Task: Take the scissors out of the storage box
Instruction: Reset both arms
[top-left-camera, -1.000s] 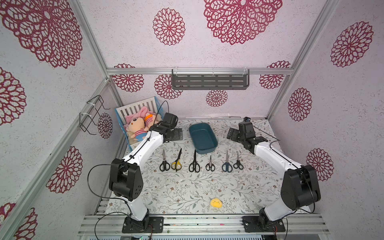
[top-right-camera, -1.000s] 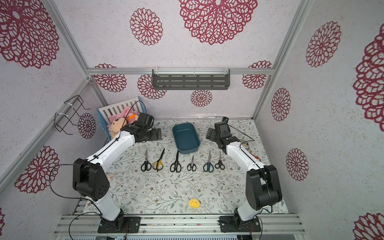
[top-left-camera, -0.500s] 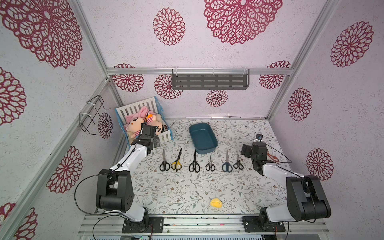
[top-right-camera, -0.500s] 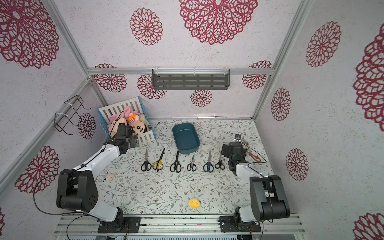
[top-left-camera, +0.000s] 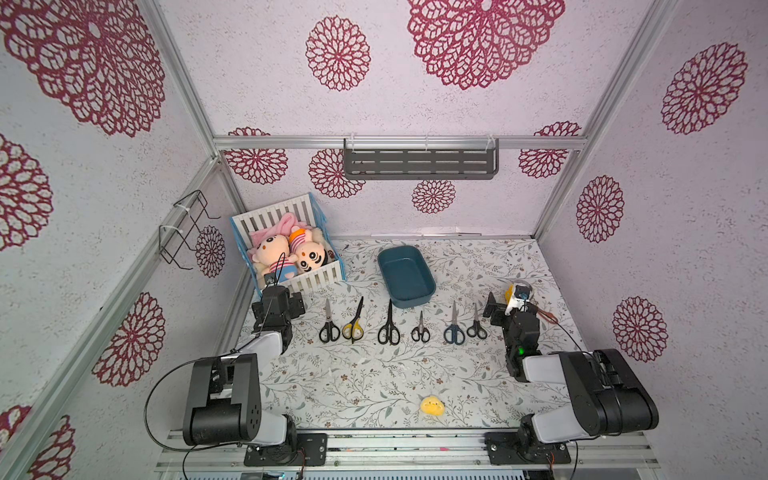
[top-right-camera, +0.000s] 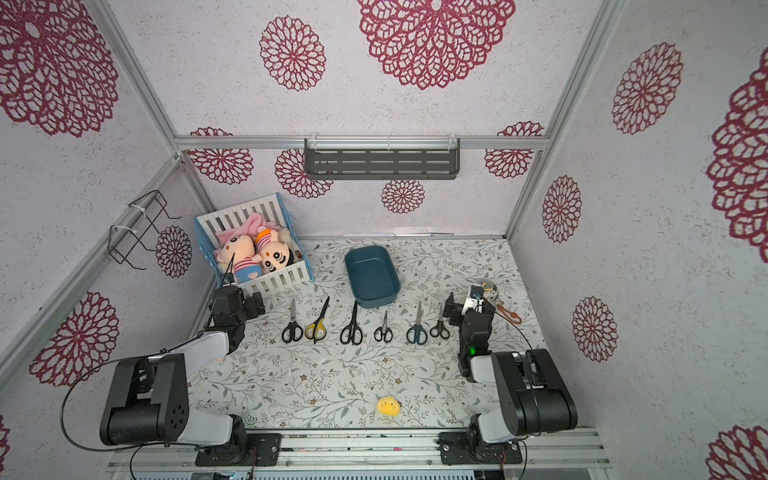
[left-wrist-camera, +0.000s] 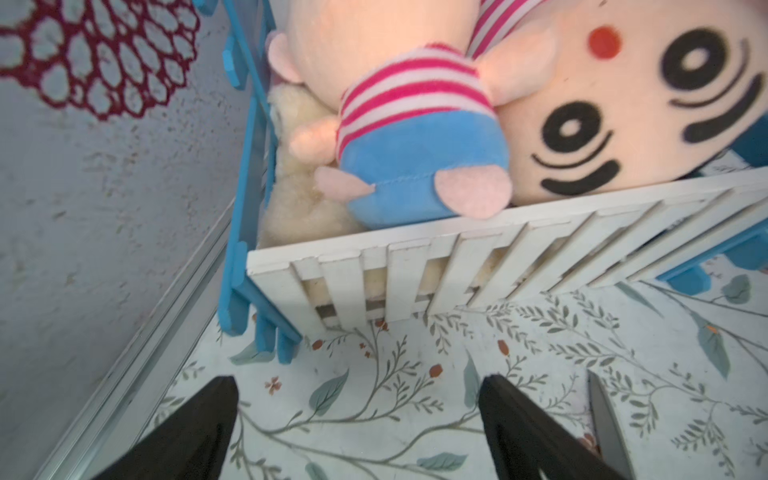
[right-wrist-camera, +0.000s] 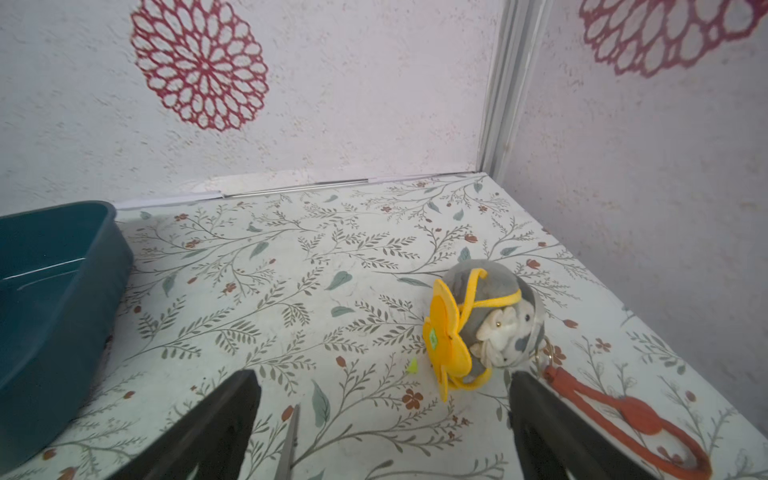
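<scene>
Left wrist view shows the left pincer spread wide and empty, near the slatted crate. The right pincer gapes empty too, beside a plush keyring. In both top views six scissors lie in a row on the tabletop, just outside the bare storage box. The job looks done, so any retreat should lift clear of the outermost blades.

Your cell is a lab test booth: aluminium frame, flower-print wall panels, robot arms bolted to a rail.
</scene>
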